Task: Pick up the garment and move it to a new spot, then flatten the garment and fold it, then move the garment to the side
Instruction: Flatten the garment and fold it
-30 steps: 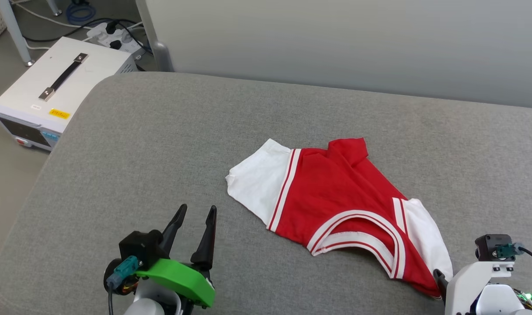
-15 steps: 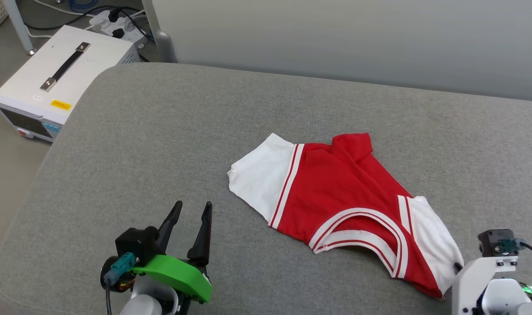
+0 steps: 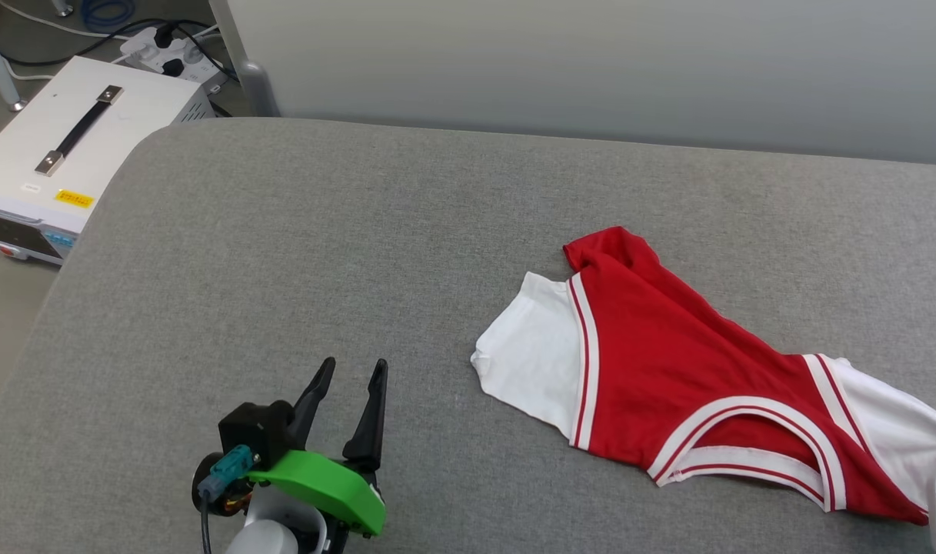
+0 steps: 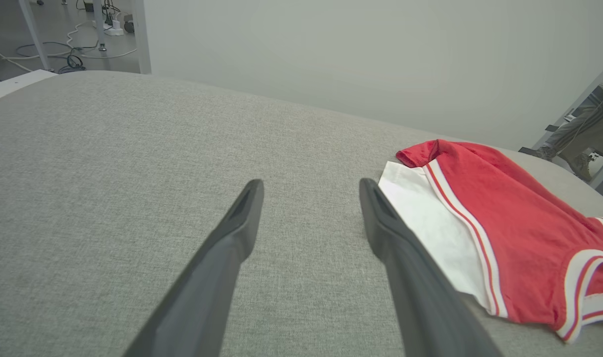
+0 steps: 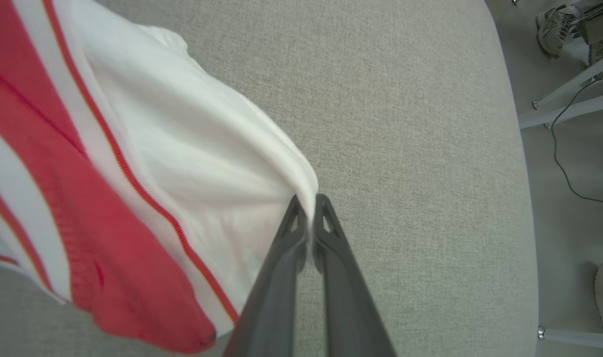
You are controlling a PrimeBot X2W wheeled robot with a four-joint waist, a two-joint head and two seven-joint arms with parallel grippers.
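Note:
The garment (image 3: 667,362), a red jersey shirt with white sleeves and striped trim, lies crumpled on the grey padded table (image 3: 321,254) at the right. In the right wrist view my right gripper (image 5: 309,206) is shut on the edge of the garment's (image 5: 182,163) white sleeve, which is drawn up to the fingertips. My left gripper (image 3: 352,373) stands open above bare table, left of the shirt. In the left wrist view the left gripper (image 4: 311,191) has nothing between its fingers, and the garment (image 4: 499,218) lies just beyond its right finger.
A white equipment box (image 3: 60,154) with a black handle stands on the floor off the table's far left corner, beside a power strip and cables (image 3: 160,54). A grey partition (image 3: 591,69) backs the table. A person's shoes (image 5: 554,25) and metal legs show beyond the table's right edge.
My right gripper has shut on the white sleeve and the garment has been pulled toward the right and stretched out. The head camera has shifted. The left gripper stays open.

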